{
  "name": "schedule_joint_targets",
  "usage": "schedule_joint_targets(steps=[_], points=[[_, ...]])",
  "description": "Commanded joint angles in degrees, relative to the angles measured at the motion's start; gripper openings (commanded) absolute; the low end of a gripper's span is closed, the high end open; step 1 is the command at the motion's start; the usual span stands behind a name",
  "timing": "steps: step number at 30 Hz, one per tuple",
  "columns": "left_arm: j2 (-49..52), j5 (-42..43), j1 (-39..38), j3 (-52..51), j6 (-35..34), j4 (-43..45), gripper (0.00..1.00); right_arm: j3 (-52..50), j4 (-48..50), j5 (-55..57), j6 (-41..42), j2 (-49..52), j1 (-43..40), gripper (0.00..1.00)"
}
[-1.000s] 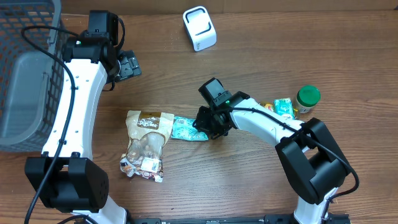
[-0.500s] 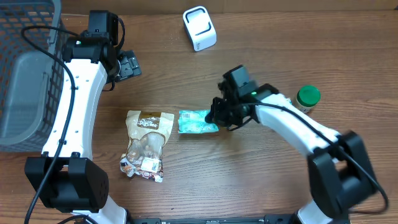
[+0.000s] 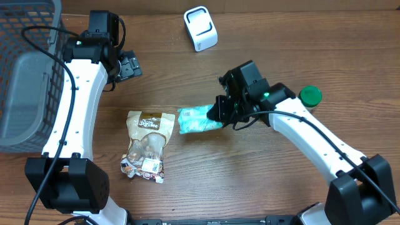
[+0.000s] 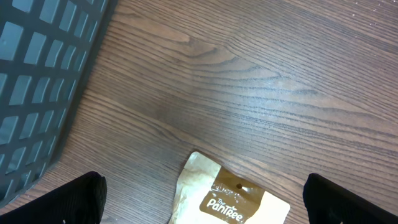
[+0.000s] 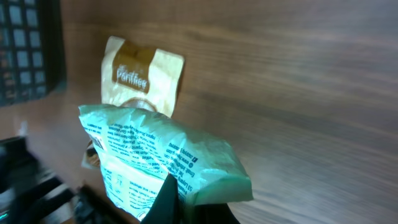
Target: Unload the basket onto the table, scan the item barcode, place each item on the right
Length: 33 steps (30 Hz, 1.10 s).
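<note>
Wood tabletop (image 3: 187, 181), overhead: brown grain under everything, with a grey mesh basket (image 3: 25, 75) at its left edge.
Teal pouch (image 3: 197, 120), overhead: held in the air above the middle of the tabletop, lengthwise from left to right. It is just right of the brown snack bag (image 3: 150, 125), with a narrow gap between them.
Right tool (image 3: 217, 116), overhead: clamped on the pouch's right end, its black fingers pinching the crumpled foil.
Left tool (image 3: 132, 66), overhead: toward the far left corner, beside the basket and above bare wood. Its jaws are spread and hold nothing.
White scanner (image 3: 200, 28), overhead: near the far edge, well apart from the pouch.
Green-lidded jar (image 3: 310, 95), overhead: toward the right edge, just beyond the right arm.
Fingertips (image 4: 68, 199), left wrist: two black tips sit in the bottom corners of the view, wide apart. Between them are only wood and the top of the snack bag with its brown label.
Basket, left wrist: its dark mesh wall fills the upper left.
Pouch, right wrist: fills the lower left of the view, with a printed panel of small text facing the camera. The print is too blurred to read.
Finger (image 5: 166, 202), right wrist: a dark wedge against the pouch's lower edge, gripping it.
Snack bag, right wrist: lies on the wood beyond the pouch, partly hidden behind it.
</note>
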Motion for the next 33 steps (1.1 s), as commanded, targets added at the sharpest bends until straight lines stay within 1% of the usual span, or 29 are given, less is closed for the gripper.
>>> schedule_joint_targets(steps=[1,4,6,8,10,14,19,24,28,29,33], points=[[-0.7,0.2,0.0,0.5,0.8,0.0,1.00,10.8,-2.4,9.9,-5.2,-1.9,0.2,0.04],[-0.7,0.2,0.0,0.5,0.8,0.0,0.99,18.6,-5.5,19.4,-10.9,-1.9,1.0,0.04],[-0.7,0.2,0.0,0.5,0.8,0.0,1.00,22.4,-4.7,28.2,-15.2,-1.9,2.0,0.04],[-0.7,0.2,0.0,0.5,0.8,0.0,0.99,24.0,-0.6,37.8,-18.8,-1.9,3.0,0.04],[-0.7,0.2,0.0,0.5,0.8,0.0,1.00,23.9,5.2,44.5,-22.0,-1.6,4.0,0.04],[-0.7,0.2,0.0,0.5,0.8,0.0,1.00,23.9,16.0,53.1,-31.1,0.7,5.6,0.04],[-0.7,0.2,0.0,0.5,0.8,0.0,1.00,23.8,29.1,60.3,-46.3,7.0,6.8,0.04],[-0.8,0.2,0.0,0.5,0.8,0.0,1.00,23.8,41.9,61.0,-60.5,15.7,6.9,0.04],[-0.7,0.2,0.0,0.5,0.8,0.0,1.00,23.8,53.9,63.4,-72.5,22.4,6.9,0.04],[-0.8,0.2,0.0,0.5,0.8,0.0,1.00,23.8,59.3,63.6,-77.5,25.0,6.9,0.04],[-0.8,0.2,0.0,0.5,0.8,0.0,1.00,23.8,69.8,63.3,-90.6,30.6,6.9,0.04]])
